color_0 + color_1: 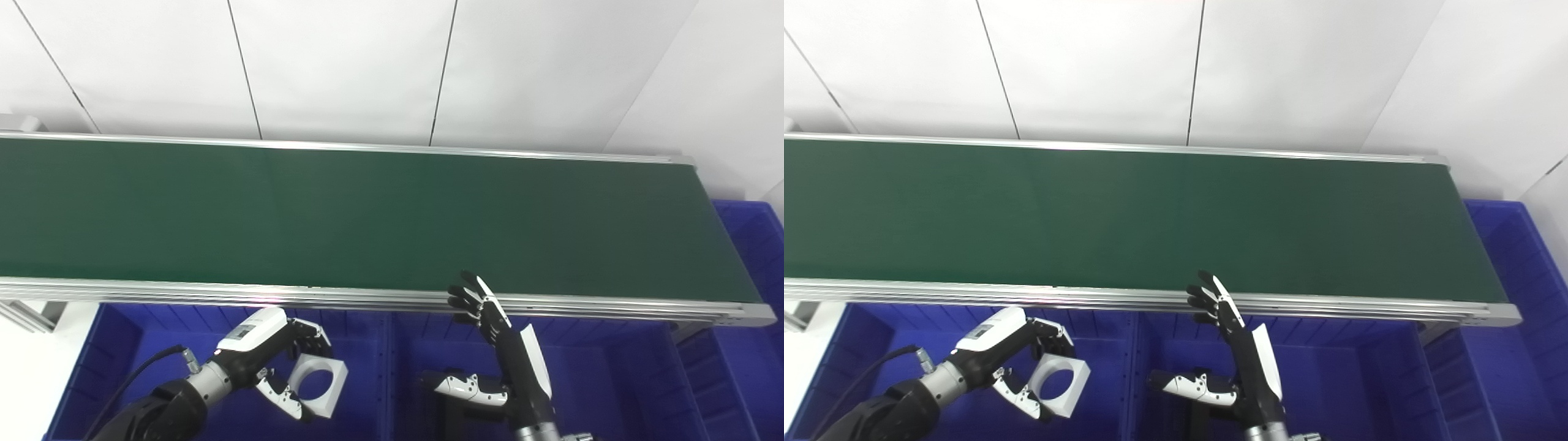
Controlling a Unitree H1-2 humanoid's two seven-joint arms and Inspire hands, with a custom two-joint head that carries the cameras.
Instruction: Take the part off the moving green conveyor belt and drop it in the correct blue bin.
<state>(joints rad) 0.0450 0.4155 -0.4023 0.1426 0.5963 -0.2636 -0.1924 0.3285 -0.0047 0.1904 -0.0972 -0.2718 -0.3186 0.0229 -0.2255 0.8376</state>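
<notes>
Part [318,381]: white square block with a large round through-hole, held in the left hand [278,361] above the left blue bin [122,343]. Its holed face was turned toward the camera and slightly up. The block was tilted, with one corner lowest; being square, it showed no clear long axis. The fingers [309,340] curled over its upper edge and the thumb [282,395] pressed along its lower left edge, so the hand was clamped on the part.

Right hand [490,343]: raised over the middle blue bin [600,367], fingers spread apart and pointing up toward the near rail of the conveyor, thumb [465,387] stretched out to the left. It held nothing.

Green conveyor belt [367,214]: ran left to right across the view, with aluminium rails along both edges.

Third blue bin [753,233]: stood at the belt's right end.
</notes>
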